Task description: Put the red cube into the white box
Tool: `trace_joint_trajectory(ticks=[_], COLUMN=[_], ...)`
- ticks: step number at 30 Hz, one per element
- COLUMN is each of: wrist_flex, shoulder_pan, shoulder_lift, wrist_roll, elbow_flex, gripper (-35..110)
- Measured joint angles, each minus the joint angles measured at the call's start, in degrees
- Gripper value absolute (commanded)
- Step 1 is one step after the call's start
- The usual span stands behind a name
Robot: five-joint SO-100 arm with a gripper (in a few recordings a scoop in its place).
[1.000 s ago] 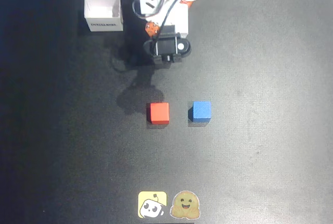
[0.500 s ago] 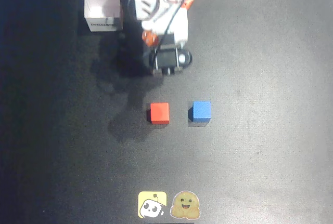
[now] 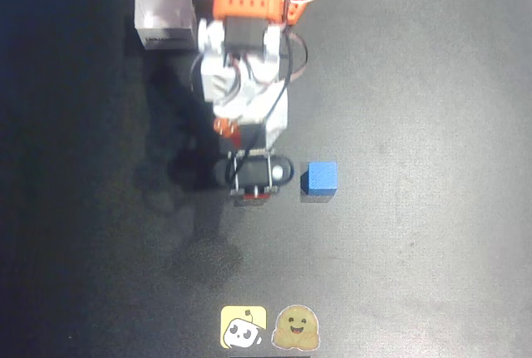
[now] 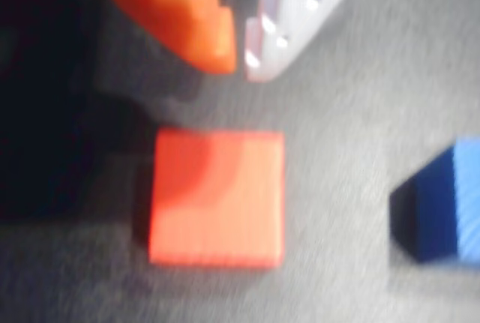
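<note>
Red cube [image 4: 217, 197] flat on the dark table [image 3: 416, 275], near the middle, well clear of every edge. Seen from overhead, mostly hidden under the arm's head, just a red sliver [image 3: 251, 200] showing below it. In the wrist view, sits whole and square, with nothing touching it. Gripper [image 4: 238, 47] poised just above the cube's far edge, orange finger [image 4: 196, 19] and white finger [image 4: 289, 27] close side by side, tips nearly meeting, clamped on nothing. Too narrow a gap, by the look of it, to straddle the cube.

Blue cube [image 3: 319, 179] beside the red one, to the right in the overhead view, apart from it and not in the way unless the fingers splay wide on that side.

White box [image 3: 166, 17] far off by the table's top edge, toward the left corner in the overhead view, beside the arm's base, nothing visible inside.

Step in hand, judging from this: the approach to the pick, not yet the grasp. Next move calls for spreading the fingers wider than the cube, centring over it, lowering so a finger lands on either side, then closing. Lift and carry to the box remain undone.
</note>
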Motion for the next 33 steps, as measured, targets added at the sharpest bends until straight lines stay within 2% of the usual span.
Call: trace_joint_trajectory(ticks=[3, 7, 16, 33], wrist_flex=[-0.3, -0.3, -0.4, -9.1], shoulder_pan=[0.0, 0.0, -0.6, -5.3], shoulder_lift=[-2.9, -4.0, -4.8, -14.4], wrist_roll=[0.0, 0.0, 0.0, 5.0], elbow_flex=[-2.3, -2.5, -2.8, -3.1], gripper=[1, 13, 25, 26])
